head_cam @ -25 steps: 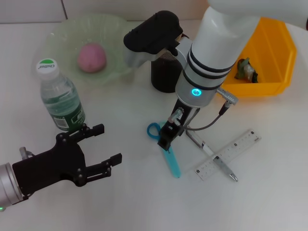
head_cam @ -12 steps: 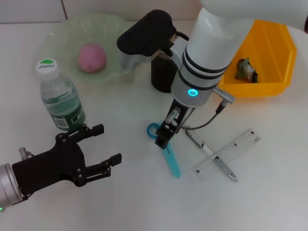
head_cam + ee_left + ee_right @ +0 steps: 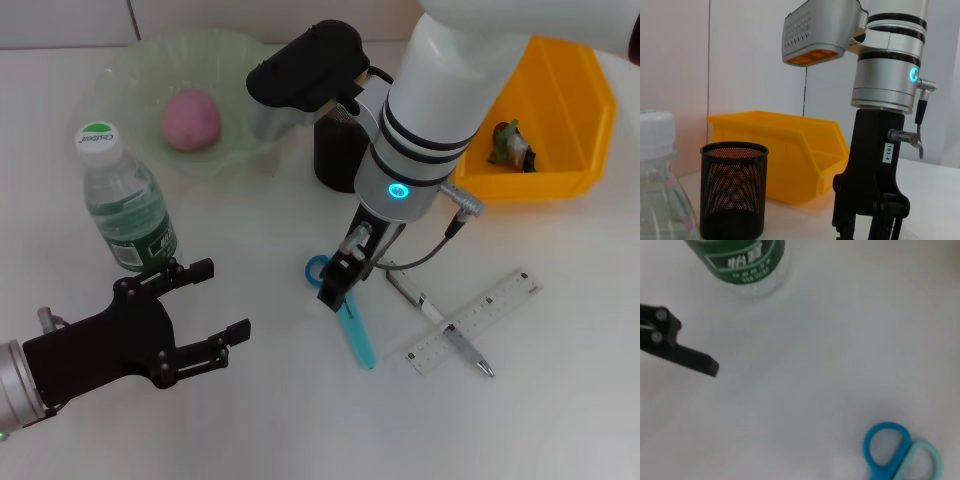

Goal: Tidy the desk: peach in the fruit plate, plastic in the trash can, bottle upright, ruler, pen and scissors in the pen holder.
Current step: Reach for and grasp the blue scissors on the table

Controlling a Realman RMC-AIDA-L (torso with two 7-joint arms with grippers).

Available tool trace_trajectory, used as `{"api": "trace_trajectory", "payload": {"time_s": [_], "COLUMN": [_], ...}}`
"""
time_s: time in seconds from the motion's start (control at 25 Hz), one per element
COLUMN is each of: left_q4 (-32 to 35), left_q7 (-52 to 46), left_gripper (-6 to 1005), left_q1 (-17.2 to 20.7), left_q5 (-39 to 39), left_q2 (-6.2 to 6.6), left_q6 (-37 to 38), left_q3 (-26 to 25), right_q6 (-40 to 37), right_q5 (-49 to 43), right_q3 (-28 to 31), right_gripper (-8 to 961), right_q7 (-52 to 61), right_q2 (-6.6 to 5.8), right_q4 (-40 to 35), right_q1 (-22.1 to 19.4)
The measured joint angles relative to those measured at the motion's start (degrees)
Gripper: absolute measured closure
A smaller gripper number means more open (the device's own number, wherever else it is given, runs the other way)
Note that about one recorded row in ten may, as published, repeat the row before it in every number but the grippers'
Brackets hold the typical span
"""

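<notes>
A plain white desk (image 3: pixel 560 420) fills the space. Behind it stands a pale wall (image 3: pixel 740 60), evenly lit.

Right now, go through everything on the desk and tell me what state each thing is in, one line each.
Peach: in the fruit plate.
Bottle: upright, cap on.
Plastic scrap: in the yellow bin.
Scissors: flat on the desk, right hand just above them.
Ruler: flat, lying across the pen.
Pen holder: upright; contents hidden.
Left hand: open, holding nothing, near the bottle.
</notes>
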Motion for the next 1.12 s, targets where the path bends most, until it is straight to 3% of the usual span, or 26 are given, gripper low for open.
{"api": "trace_trajectory", "payload": {"time_s": [1.12], "left_q4": [0.0], "left_q7": [0.0], "left_gripper": [167], "left_q1": [0.0], "left_q5": [0.0], "left_q2": [-0.08], "left_q6": [-0.3], "left_q3": [0.3], "right_q6": [1.5], "right_q5": [2.4], "right_q3": [-2.3], "right_gripper": [445], "right_q7": [0.0], "right_q2": [0.00], "right_q4": [3.4], "right_q1": [1.2]}}
